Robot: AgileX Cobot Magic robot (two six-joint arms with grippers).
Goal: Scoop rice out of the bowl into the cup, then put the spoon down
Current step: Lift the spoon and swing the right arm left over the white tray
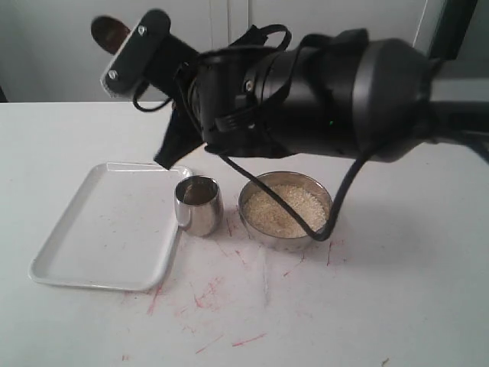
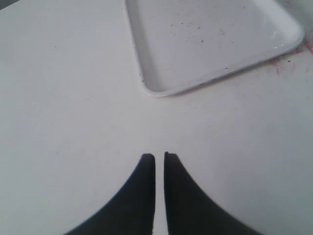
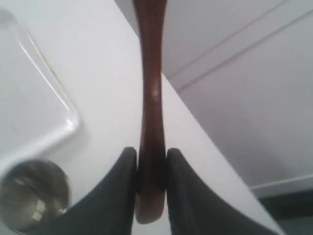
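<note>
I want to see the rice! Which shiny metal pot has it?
The wide, shallow bowl, full of rice. The cup beside it is narrower and taller, next to the tray.

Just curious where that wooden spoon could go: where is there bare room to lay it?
The white tray left of the cup is bare, and so is the table in front of cup and bowl. Between cup and bowl is tight.
</note>
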